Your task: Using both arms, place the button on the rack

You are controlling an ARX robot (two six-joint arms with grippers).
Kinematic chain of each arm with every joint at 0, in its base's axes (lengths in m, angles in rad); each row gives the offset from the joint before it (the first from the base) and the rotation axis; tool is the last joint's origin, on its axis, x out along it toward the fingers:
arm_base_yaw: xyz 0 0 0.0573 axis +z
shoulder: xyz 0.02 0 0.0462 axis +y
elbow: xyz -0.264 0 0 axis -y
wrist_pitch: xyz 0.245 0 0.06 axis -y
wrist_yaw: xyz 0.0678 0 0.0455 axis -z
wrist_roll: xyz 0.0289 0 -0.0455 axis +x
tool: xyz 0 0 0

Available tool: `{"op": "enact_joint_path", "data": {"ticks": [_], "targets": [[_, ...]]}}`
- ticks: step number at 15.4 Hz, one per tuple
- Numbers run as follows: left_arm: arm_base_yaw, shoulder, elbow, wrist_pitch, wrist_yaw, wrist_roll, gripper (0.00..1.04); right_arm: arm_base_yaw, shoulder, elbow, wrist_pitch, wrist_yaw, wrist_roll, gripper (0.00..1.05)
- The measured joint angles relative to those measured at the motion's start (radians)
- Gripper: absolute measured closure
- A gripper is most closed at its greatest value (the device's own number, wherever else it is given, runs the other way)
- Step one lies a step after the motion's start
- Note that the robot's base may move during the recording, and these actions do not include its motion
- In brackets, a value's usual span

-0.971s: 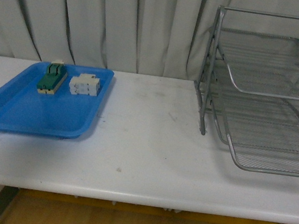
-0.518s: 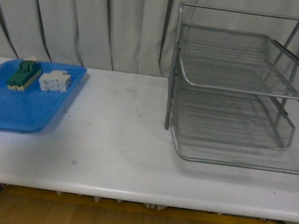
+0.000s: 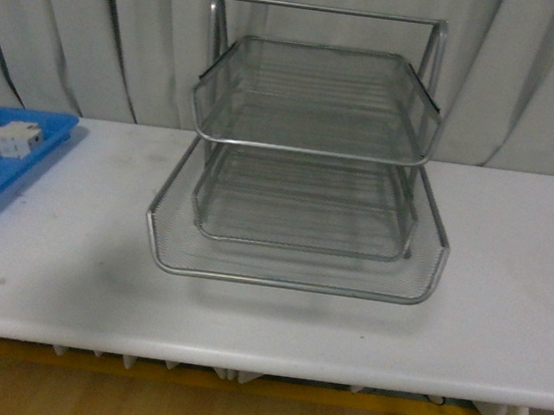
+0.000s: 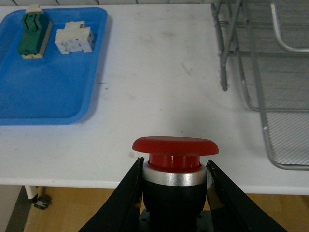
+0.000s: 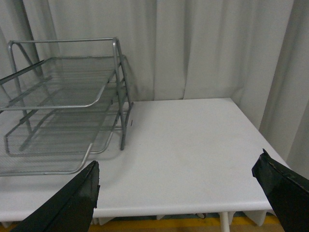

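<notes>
My left gripper (image 4: 175, 170) is shut on the button (image 4: 175, 157): a red mushroom cap over a silver collar and a black body, held between the two black fingers above the table's front edge. The rack (image 3: 308, 151), a silver three-tier wire-mesh letter tray, stands in the middle of the white table in the front view, its lowest tier pulled forward. The rack (image 4: 270, 87) also fills one side of the left wrist view, and the rack (image 5: 63, 106) sits off to the side of my right gripper (image 5: 181, 188), which is open wide with nothing between its fingers. Neither arm shows in the front view.
A flat blue tray (image 4: 53, 92) holds a green-and-cream block (image 4: 33, 35) and a white blocky component (image 4: 74, 38); the blue tray (image 3: 34, 140) is at the far left of the front view. Grey curtains hang behind the white table (image 3: 510, 274).
The front view has swung to the right: the rack has shifted from the right edge to the centre, and the blue tray has slid almost out at the left.
</notes>
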Motion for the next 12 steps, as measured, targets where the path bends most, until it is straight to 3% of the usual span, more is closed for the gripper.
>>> {"op": "enact_joint_path", "data": {"ticks": [2, 6, 12], "targets": [[-0.011, 0.011, -0.003, 0.047, 0.055, 0.020, 0.70, 0.000, 0.000, 0.000, -0.002, 0.002, 0.000, 0.06], [-0.165, 0.291, 0.193, 0.055, 0.175, 0.137, 0.70, 0.000, 0.000, 0.000, 0.000, 0.002, 0.000, 0.06], [-0.283, 0.707, 0.548, -0.015, 0.177, 0.214, 0.70, 0.000, 0.000, 0.000, 0.000, 0.002, 0.000, 0.06]]}}
